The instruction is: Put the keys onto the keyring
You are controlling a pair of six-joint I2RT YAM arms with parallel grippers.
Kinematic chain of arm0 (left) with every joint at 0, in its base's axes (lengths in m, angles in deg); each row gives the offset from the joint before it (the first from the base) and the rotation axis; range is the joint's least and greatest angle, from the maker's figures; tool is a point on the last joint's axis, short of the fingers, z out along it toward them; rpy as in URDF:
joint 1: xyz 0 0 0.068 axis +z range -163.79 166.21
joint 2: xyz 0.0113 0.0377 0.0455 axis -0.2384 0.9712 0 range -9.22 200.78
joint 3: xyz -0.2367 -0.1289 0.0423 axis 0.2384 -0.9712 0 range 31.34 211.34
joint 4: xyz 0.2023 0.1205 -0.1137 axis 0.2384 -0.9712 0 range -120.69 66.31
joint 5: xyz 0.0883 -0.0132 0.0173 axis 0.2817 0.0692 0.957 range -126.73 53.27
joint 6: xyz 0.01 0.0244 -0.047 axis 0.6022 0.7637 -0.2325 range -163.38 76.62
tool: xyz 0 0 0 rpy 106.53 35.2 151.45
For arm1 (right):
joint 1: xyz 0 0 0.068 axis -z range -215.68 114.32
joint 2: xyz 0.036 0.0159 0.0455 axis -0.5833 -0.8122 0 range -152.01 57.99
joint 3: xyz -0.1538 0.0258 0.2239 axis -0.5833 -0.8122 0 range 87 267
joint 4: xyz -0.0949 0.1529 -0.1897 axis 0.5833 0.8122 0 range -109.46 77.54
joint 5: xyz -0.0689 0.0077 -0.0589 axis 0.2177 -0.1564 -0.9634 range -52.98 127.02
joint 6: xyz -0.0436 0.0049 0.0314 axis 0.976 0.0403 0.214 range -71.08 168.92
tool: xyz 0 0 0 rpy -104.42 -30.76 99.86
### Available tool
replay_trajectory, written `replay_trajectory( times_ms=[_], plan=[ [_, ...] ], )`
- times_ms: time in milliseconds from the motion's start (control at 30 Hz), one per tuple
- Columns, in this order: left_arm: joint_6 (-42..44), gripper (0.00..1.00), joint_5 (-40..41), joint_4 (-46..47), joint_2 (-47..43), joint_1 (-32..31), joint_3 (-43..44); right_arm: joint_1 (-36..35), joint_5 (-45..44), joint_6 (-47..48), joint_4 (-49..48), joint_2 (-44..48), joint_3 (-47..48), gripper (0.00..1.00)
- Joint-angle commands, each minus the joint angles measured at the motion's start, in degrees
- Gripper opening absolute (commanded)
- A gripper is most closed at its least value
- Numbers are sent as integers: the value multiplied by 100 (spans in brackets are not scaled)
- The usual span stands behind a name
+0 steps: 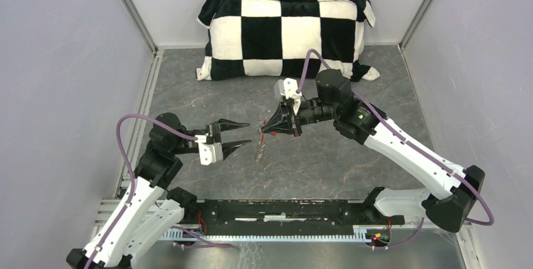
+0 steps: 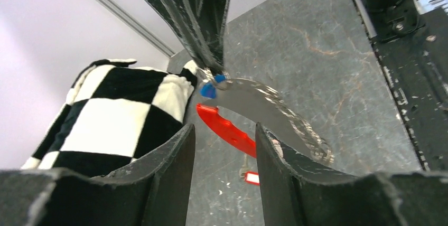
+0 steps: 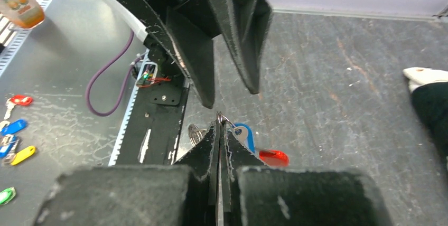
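Top: in front of the pillow [image 1: 286, 33], the right gripper [image 1: 264, 129] pinches the keys [image 1: 260, 145]; the left gripper [image 1: 249, 133] gapes partway, just beside them. Left wrist: a red tag [image 2: 226, 126] dangles beside the pillow. Right wrist: jaws clamped on keys.

The keys [image 2: 267, 102] are gleaming as bare silver metal, their tags [image 3: 273, 157] shining as glossy red and blue plastic. The left gripper [image 2: 224, 131] and right gripper [image 3: 219, 123] are showing matt black plastic, rough and ridged. The table [image 1: 352, 162] is looking matt, grey and stone-veined. The pillow [image 1: 283, 30] is showing plush checked cloth.
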Motion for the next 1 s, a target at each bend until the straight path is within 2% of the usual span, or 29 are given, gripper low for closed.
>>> replay_trajectory(
  times_ms=[0, 100, 200, 300, 400, 600, 800, 967],
  plan=[
    [1079, 54, -18, -168, 341, -15, 461, -33, 456, 208, 597, -188, 473, 0],
    [2246, 56, -349, -917, 577, -19, 597, -63, 675, 245, 826, -286, 516, 0],
    [2820, 56, -662, -1110, 723, -15, 627, -160, 692, 379, 1169, -450, 667, 0],
    [2975, 56, -1000, -1256, 903, -17, 741, -265, 634, 445, 1392, -623, 845, 0],
    [3279, 55, -1344, -1813, 1096, -16, 953, -348, 582, 467, 1439, -734, 996, 0],
    [3039, 49, -1549, -1985, 992, -15, 951, -376, 549, 455, 1471, -873, 1091, 0],
    [3281, 32, -1598, -2486, 1003, -17, 989, -395, 541, 415, 1466, -981, 1213, 0],
    [3355, 30, -1680, -2503, 1037, -15, 1047, -421, 468, 406, 1550, -1039, 1205, 0]
  ],
)
